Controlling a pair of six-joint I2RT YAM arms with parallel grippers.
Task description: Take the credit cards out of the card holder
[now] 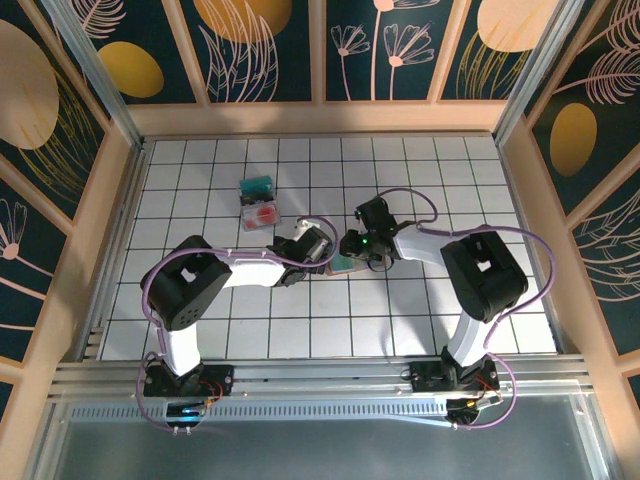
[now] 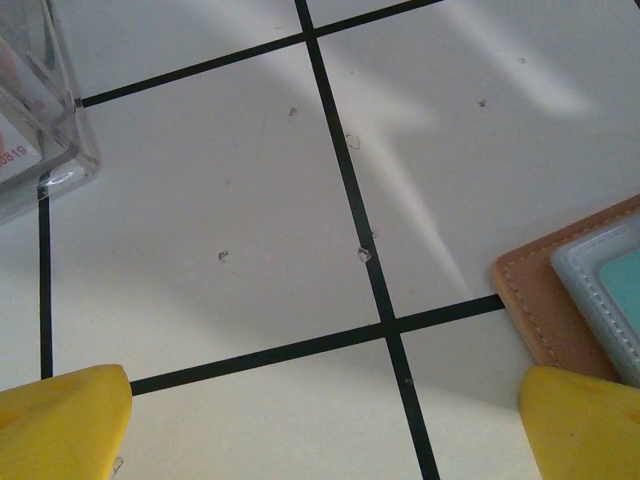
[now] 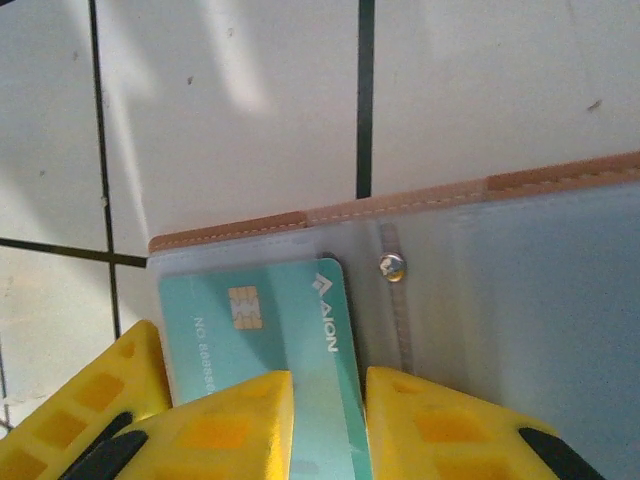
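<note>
the teal credit card (image 3: 262, 320) lies at the lower left of the right wrist view, on the open card holder (image 3: 420, 208), its chip and lettering bare. it looks partly out of its pocket. the right gripper (image 3: 330, 405) has its jaws narrowly apart with the card's right edge in the gap; whether it truly pinches the card i cannot tell.

to do this well, i judge it needs a firm bite on the card alone, not the clear sleeve (image 3: 500, 300). it should then draw the card straight along the pocket, low over the table (image 3: 230, 120), so the holder does not drag along. the left gripper (image 2: 325, 405), jaws wide apart and empty, hovers near the holder's brown corner at the right edge of its view and could pin it.

the top view adds that both grippers meet at centre, with a clear plastic box, teal and red-and-white, lying upper left of them.
</note>
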